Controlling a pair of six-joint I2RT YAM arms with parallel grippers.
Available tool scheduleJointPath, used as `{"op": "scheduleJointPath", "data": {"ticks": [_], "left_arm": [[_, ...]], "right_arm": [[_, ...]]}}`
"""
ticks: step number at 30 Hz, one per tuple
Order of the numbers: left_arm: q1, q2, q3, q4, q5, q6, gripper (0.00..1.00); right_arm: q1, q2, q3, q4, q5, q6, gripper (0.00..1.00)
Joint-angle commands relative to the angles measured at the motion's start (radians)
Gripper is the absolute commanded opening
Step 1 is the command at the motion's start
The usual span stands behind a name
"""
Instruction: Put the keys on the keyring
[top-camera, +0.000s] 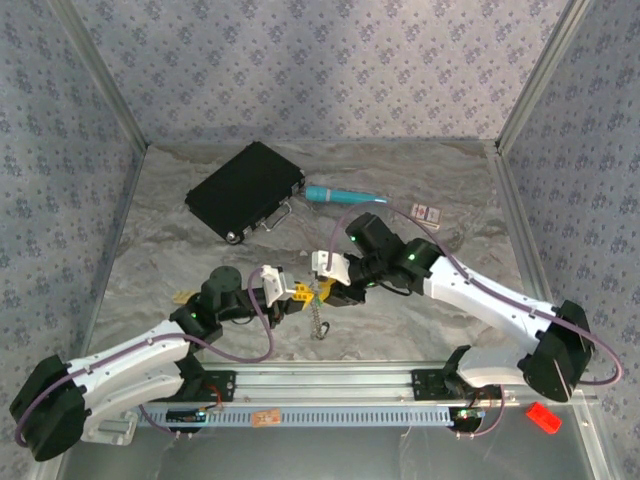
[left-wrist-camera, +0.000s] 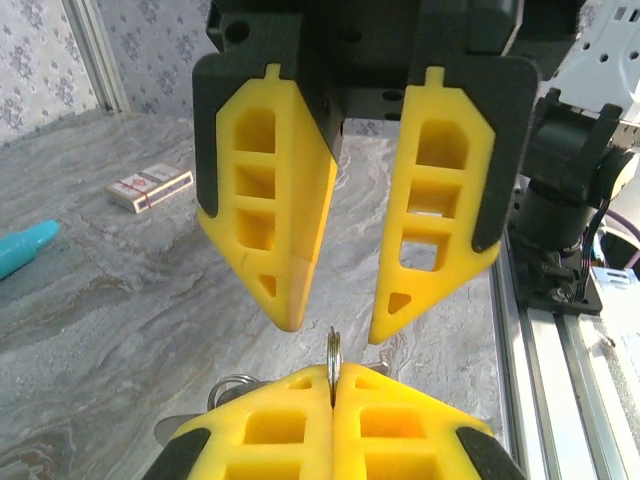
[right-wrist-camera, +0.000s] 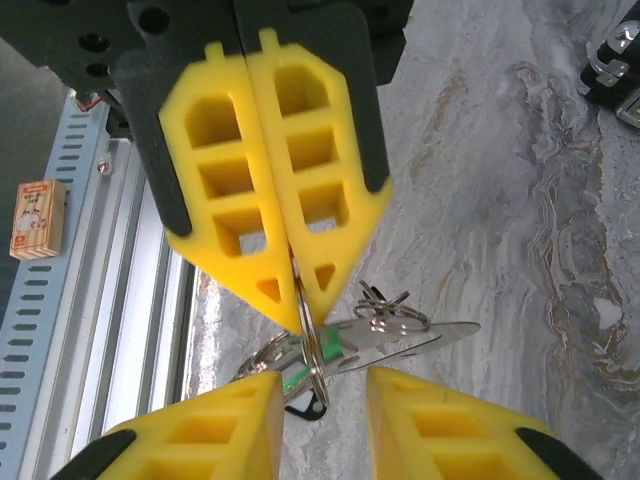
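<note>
Centrally, the left gripper (left-wrist-camera: 335, 378) is closed tight, pinching the keyring (left-wrist-camera: 333, 352) edge-on. The right gripper (right-wrist-camera: 325, 385) straddles it, parted and empty. The keys (right-wrist-camera: 400, 335) dangle at the ring's 6 o'clock. Best to steady the pinch and grasp one key squarely.

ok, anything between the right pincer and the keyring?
Nothing visible. The left pincer is shut on the keyring, and the open right pincer faces it tip to tip with only air between. The keys hang below the ring, beneath that gap.
</note>
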Motion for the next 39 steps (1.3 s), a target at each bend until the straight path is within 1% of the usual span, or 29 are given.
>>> {"op": "scheduleJointPath", "data": {"ticks": [1, 4, 7, 9, 14, 15, 17, 19, 21, 24, 27, 33, 34, 39], "left_arm": [[-0.002, -0.016, -0.018, 0.126, 0.019, -0.041, 0.0], [-0.003, -0.02, -0.022, 0.129, 0.021, -0.047, 0.0], [-0.002, -0.028, -0.025, 0.132, 0.022, -0.049, 0.0], [-0.001, -0.03, -0.028, 0.139, 0.022, -0.053, 0.0], [-0.001, -0.032, -0.029, 0.14, 0.018, -0.055, 0.0], [-0.002, -0.032, -0.028, 0.132, 0.011, -0.055, 0.01], [-0.002, -0.041, -0.02, 0.102, -0.014, -0.048, 0.12], [-0.001, -0.054, -0.007, 0.043, -0.026, -0.021, 0.14], [-0.001, -0.066, 0.017, -0.036, -0.034, 0.013, 0.15], [-0.002, -0.071, 0.033, -0.088, -0.033, 0.032, 0.15], [-0.001, -0.069, 0.038, -0.092, -0.031, 0.033, 0.15], [-0.002, -0.055, 0.045, -0.08, -0.021, 0.029, 0.15], [-0.001, -0.052, 0.047, -0.076, -0.018, 0.03, 0.15], [-0.002, -0.031, 0.054, -0.064, -0.004, 0.031, 0.14]], "right_arm": [[-0.004, -0.02, -0.041, 0.097, -0.068, 0.082, 0.3], [-0.003, -0.019, -0.059, 0.126, -0.08, 0.103, 0.29], [-0.004, -0.018, -0.068, 0.146, -0.08, 0.11, 0.26], [-0.003, -0.014, -0.067, 0.153, -0.084, 0.112, 0.22], [-0.006, -0.008, -0.061, 0.154, -0.096, 0.106, 0.03], [-0.004, -0.007, -0.056, 0.143, -0.097, 0.099, 0.0], [-0.005, -0.004, -0.038, 0.104, -0.095, 0.075, 0.0], [-0.004, 0.002, -0.011, 0.053, -0.082, 0.046, 0.0], [-0.002, 0.013, 0.021, -0.013, -0.059, 0.001, 0.0], [0.012, 0.04, 0.071, -0.113, -0.017, -0.059, 0.0], [0.018, 0.065, 0.113, -0.17, 0.011, -0.096, 0.0], [0.042, 0.104, 0.158, -0.205, 0.035, -0.137, 0.0], [0.049, 0.112, 0.198, -0.213, 0.045, -0.145, 0.0], [0.072, 0.155, 0.243, -0.245, 0.077, -0.172, 0.0]]}}
